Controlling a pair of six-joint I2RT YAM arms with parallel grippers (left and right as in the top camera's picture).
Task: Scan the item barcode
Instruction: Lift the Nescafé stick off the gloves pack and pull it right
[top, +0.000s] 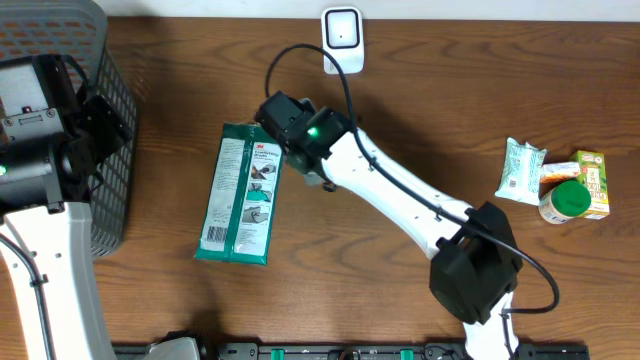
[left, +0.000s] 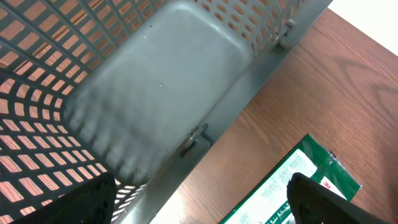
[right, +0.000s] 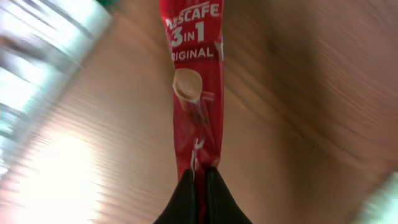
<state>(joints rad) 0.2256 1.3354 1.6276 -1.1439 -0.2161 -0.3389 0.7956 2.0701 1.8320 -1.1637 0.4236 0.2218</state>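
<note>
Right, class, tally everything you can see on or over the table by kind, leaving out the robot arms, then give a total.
packs: 3 (large green pack, small white pack, small orange-white pack)
carton: 1
tub: 1
coffee sachet: 1
basket: 1
scanner: 1
Total: 8

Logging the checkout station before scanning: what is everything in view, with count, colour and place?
Nescafe 3in1 sachet: one, red, pinched in right gripper
gloves pack: one, green, table centre-left
scanner: one, white, table's far edge
small packet: one, white-green, table right
small packet: one, orange-white, beside the carton
jar: one, green lid, beside the carton
carton: one, yellow-green, table's right edge
basket: one, grey, table left
table: one, brown wood
left gripper: one, black, jaws open, over the basket's side
right gripper: one, black, jaws shut on the sachet
</note>
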